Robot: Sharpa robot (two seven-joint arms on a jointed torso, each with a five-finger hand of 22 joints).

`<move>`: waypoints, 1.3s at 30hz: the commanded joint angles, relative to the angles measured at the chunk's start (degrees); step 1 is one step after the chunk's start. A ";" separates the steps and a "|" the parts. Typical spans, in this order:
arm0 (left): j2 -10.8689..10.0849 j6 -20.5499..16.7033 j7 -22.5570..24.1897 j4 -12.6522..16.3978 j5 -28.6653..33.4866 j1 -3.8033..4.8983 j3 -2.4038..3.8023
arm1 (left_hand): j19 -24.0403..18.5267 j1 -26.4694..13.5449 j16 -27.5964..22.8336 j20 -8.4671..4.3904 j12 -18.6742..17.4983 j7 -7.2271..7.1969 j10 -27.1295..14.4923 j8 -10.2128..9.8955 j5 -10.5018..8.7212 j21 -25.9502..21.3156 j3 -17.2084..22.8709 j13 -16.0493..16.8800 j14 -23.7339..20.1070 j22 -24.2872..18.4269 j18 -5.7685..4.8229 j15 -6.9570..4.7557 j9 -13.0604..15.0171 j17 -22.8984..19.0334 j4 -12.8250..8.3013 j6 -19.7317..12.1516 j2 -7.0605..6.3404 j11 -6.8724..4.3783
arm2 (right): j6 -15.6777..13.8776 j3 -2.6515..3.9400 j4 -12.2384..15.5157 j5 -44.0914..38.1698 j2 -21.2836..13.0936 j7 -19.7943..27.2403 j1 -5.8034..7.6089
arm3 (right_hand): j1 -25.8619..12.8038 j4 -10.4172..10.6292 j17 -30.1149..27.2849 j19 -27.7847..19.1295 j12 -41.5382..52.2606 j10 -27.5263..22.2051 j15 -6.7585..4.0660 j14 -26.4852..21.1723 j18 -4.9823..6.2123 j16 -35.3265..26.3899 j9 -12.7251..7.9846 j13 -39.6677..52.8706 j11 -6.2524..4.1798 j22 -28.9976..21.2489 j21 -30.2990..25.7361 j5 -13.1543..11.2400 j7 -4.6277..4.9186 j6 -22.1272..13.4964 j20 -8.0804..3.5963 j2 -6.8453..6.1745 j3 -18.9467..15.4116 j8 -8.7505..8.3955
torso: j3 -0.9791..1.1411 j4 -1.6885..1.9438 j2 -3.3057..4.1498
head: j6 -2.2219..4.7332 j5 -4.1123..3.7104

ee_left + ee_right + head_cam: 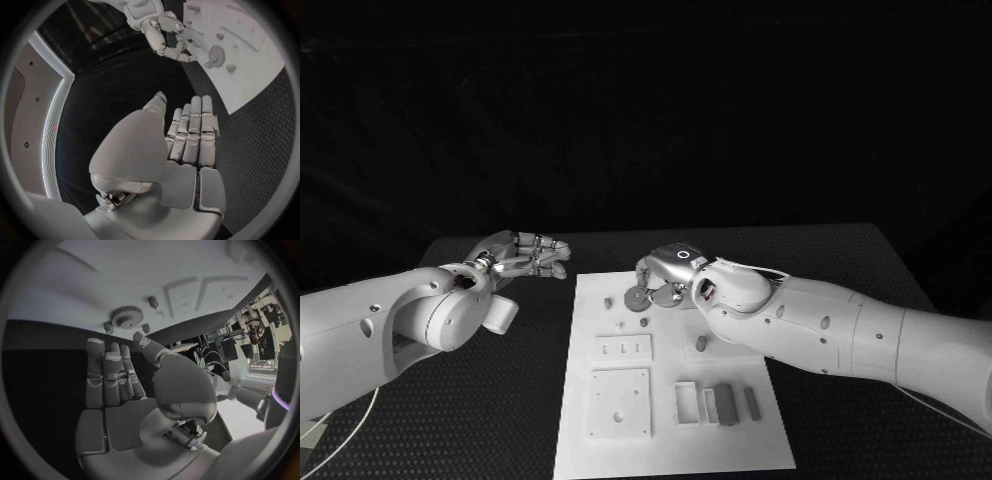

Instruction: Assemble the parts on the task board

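Task board (pixel 672 440): white plate, centre of black table (pixel 877 260).
Gear (pixel 635 298): grey, flat on board's far end, small pegs (pixel 646 322) just beside it.
Bars (pixel 727 403): lying at board's near right.
Left hand (pixel 524 254): released, fingers straight, off board's left edge, holding nothing.
Right hand (pixel 669 275): above gear; fingers extended, empty.

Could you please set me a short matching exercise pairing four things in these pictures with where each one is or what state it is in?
Things:
1. left hand
2. right hand
3. gear
4. task board

Places or states:
A. white plate in the middle of the table
B. over the board's far end, near the gear
C. lying flat on the board's far end
D. above the black table, beside the board, holding nothing

Pairs: 1-D, 2-B, 3-C, 4-A
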 commanded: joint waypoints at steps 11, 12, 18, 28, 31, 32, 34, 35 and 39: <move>0.28 0.37 0.95 -2.16 -0.07 0.06 0.03 | 0.27 -0.48 -0.25 -0.03 -0.25 0.91 -0.01 -0.20 -0.20 -0.21 0.43 -0.07 0.49 0.07 1.13 -0.12 -0.05 0.14 0.04 -0.40 -0.16 0.44 | -4.97 3.20 4.40 7.72 -9.07 3.54 2.85 | -0.82 1.30 -0.81 -0.50 1.19 3.94 -0.92 -0.39 4.77 -0.36 -0.98 1.26 -0.99 0.76 -0.43 -0.12 1.96 -3.34 -0.02 -6.91 -0.30 -1.64 | 0.77 -1.09 -0.46 | 1.18 0.08; 0.34 0.57 1.09 -2.39 -0.07 0.05 0.03 | 0.27 -0.48 -0.26 -0.03 -0.25 0.90 0.00 -0.19 -0.20 -0.21 0.43 -0.07 0.49 0.08 1.13 -0.12 -0.05 0.15 0.04 -0.40 -0.17 0.44 | -4.24 3.26 4.11 8.65 -9.77 4.17 2.95 | -1.04 1.79 -0.86 -0.54 1.44 4.47 -1.09 -0.47 4.77 -0.41 -1.00 1.56 -1.21 0.75 -0.50 -0.10 1.96 -3.47 0.07 -7.54 -0.18 -1.66 | 0.84 -1.20 -0.51 | 1.31 0.15; 0.39 1.41 1.60 -3.36 -0.07 0.02 0.01 | 0.24 -0.41 -0.33 -0.03 -0.24 0.75 0.03 -0.17 -0.20 -0.25 0.44 -0.06 0.48 0.08 1.13 -0.11 -0.03 0.20 0.01 -0.37 -0.23 0.42 | -1.94 3.32 2.02 13.25 -12.70 8.41 3.06 | -1.25 4.13 -0.95 -0.48 3.14 7.23 -2.09 -0.69 4.77 -0.34 -1.00 4.09 -2.20 0.91 -0.60 -0.14 1.55 -3.74 0.09 -9.42 0.26 -1.48 | 1.29 -1.79 -0.70 | 1.63 0.30; 0.49 2.06 1.78 -4.18 -0.07 -0.20 -0.04 | 0.22 -0.33 -0.44 -0.02 -0.23 0.49 0.08 -0.11 -0.21 -0.29 0.47 -0.05 0.48 0.10 1.12 -0.10 0.01 0.30 0.00 -0.29 -0.22 0.35 | 8.44 3.30 -5.92 19.25 -14.91 17.80 3.05 | 1.24 4.59 -0.47 0.14 21.91 7.43 -5.33 -1.40 4.77 0.14 -0.56 27.94 -5.35 1.22 0.21 -0.15 -1.30 -3.45 -0.24 -8.28 -1.89 -1.04 | 1.91 -2.31 -0.85 | 2.23 -0.19; 0.60 2.23 1.80 -4.32 -0.07 -0.30 -0.04 | 0.22 -0.33 -0.45 -0.02 -0.23 0.48 0.09 -0.10 -0.21 -0.29 0.47 -0.04 0.48 0.11 1.12 -0.10 0.01 0.31 0.01 -0.28 -0.22 0.34 | 9.66 3.29 -7.90 19.34 -14.97 18.41 3.04 | 1.31 4.48 0.24 0.51 32.37 1.74 -5.75 -1.13 4.77 0.99 -0.49 40.87 -6.00 1.27 1.16 -0.28 -1.90 -3.69 -0.69 -7.94 -2.08 -1.13 | 1.80 -2.23 -0.84 | 2.28 -0.38; 0.61 2.24 1.78 -4.33 -0.07 -0.34 -0.04 | 0.22 -0.33 -0.46 -0.02 -0.23 0.48 0.09 -0.10 -0.21 -0.29 0.47 -0.04 0.48 0.11 1.12 -0.10 0.02 0.31 0.01 -0.28 -0.22 0.34 | 9.76 3.28 -8.38 19.36 -14.95 18.52 3.02 | 1.32 4.51 0.44 0.65 34.01 1.65 -6.02 -0.97 4.77 1.26 -0.49 42.65 -6.21 1.32 1.48 -0.09 -1.93 -3.85 -0.78 -7.94 -1.99 -1.19 | 1.86 -2.23 -0.83 | 2.24 -0.44; 0.63 2.27 1.77 -4.44 -0.08 -0.44 -0.04 | 0.22 -0.33 -0.46 -0.02 -0.23 0.47 0.09 -0.10 -0.21 -0.29 0.47 -0.04 0.49 0.11 1.12 -0.10 0.02 0.32 0.01 -0.28 -0.21 0.34 | 10.03 3.27 -9.49 19.41 -14.88 18.73 2.82 | 1.21 4.53 0.78 0.75 36.03 1.14 -6.15 -0.89 4.77 1.65 -0.50 44.93 -6.35 1.33 1.92 -0.13 -2.15 -4.19 -0.92 -8.19 -1.96 -1.32 | 1.77 -2.14 -0.82 | 2.27 -0.55; 0.65 2.30 1.78 -4.50 -0.09 -0.50 -0.04 | 0.22 -0.33 -0.47 -0.02 -0.23 0.47 0.09 -0.10 -0.21 -0.29 0.47 -0.04 0.49 0.11 1.12 -0.10 0.02 0.32 0.01 -0.28 -0.21 0.34 | 10.08 3.27 -9.97 19.41 -14.85 18.81 2.64 | 1.13 4.50 1.16 0.76 37.73 0.58 -6.08 -0.89 4.77 2.08 -0.45 46.83 -6.55 1.35 2.32 -0.04 -2.48 -4.32 -1.03 -8.40 -1.95 -1.32 | 1.82 -2.14 -0.81 | 2.26 -0.58; 0.65 2.18 1.71 -4.67 -0.10 -0.60 -0.04 | 0.22 -0.32 -0.48 -0.02 -0.24 0.46 0.09 -0.10 -0.21 -0.30 0.47 -0.04 0.49 0.11 1.12 -0.10 0.02 0.34 0.01 -0.28 -0.20 0.34 | 9.77 3.26 -11.27 19.23 -14.89 18.90 1.79 | 1.15 4.38 2.06 0.81 41.06 0.14 -6.48 -0.94 4.77 2.99 -0.36 50.18 -6.66 1.38 3.27 -0.11 -2.62 -4.82 -1.26 -8.65 -1.84 -1.40 | 1.75 -2.14 -0.84 | 2.11 -0.80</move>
